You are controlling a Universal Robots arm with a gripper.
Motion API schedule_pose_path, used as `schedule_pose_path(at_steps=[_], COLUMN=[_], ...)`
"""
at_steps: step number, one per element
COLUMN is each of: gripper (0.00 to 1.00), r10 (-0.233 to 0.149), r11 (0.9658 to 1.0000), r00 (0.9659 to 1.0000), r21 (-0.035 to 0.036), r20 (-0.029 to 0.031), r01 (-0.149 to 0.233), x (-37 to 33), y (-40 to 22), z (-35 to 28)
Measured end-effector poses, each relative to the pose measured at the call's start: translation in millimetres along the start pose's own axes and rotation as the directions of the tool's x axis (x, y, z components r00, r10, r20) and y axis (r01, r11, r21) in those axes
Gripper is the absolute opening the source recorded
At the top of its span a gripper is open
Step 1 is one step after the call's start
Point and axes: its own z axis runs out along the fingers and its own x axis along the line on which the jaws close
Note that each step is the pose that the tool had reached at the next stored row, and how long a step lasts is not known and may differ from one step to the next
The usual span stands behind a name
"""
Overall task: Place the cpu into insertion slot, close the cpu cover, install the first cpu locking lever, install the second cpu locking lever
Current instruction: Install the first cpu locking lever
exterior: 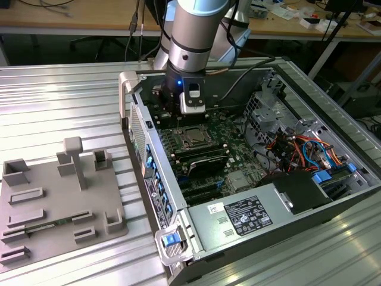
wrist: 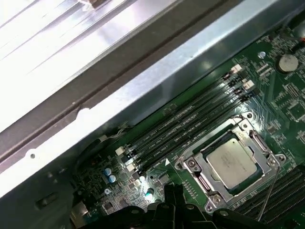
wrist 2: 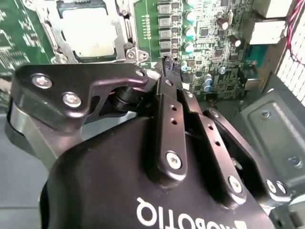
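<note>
Your gripper (wrist 2: 169, 67), jaws pinched together on nothing, hangs just beside the cpu cover (wrist 2: 123, 26); the cpu (wrist 2: 88, 31) lies framed within, clear of them.

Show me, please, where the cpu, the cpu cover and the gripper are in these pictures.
cpu (wrist: 233, 160): first wrist view, middle of its silver top face.
cpu cover (wrist 2: 125, 28): second wrist view, metal frame band beside the chip.
gripper (wrist 2: 169, 67): second wrist view, at its tip, between the fingertips.
</note>
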Motion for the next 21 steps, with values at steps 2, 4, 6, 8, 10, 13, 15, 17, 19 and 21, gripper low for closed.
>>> schedule_pose_path(at_steps=[2, 4, 6, 8, 10, 13, 15, 17, 19, 21], gripper=[0.11, 0.11, 0.11, 0.11, 0.11, 0.11, 0.11, 0.11, 0.11, 0.11], r10=[-0.054, -0.107, -0.134, -0.136, -0.138, -0.16, -0.192, -0.203, -0.205, -0.221], r11=[0.9985, 0.9942, 0.991, 0.9907, 0.9905, 0.9872, 0.9815, 0.9792, 0.9787, 0.9752], r00=[0.9985, 0.9942, 0.9909, 0.9907, 0.9905, 0.9872, 0.9814, 0.9792, 0.9787, 0.9752], r21=[0.0009, 0.0017, 0.0017, 0.0018, 0.0016, 0.0015, 0.0017, 0.0018, 0.0019, 0.0013], r20=[-0.003, -0.006, -0.0074, -0.007, -0.0065, -0.007, -0.0088, -0.0094, -0.0095, -0.0074], r01=[0.054, 0.108, 0.134, 0.136, 0.138, 0.16, 0.192, 0.203, 0.205, 0.221], x=[0.0, 0.0, 0.4, 2.8, 4.9, 6.7, 6.8, 7.0, 7.6, 12.9], y=[0.0, 0.0, 0.9, 4.0, 7.3, 9.9, 10.1, 11.1, 13.2, 21.3], z=[0.1, 0.1, -1.6, -4.7, -6.6, -7.4, -7.4, -7.3, -7.2, -7.1])
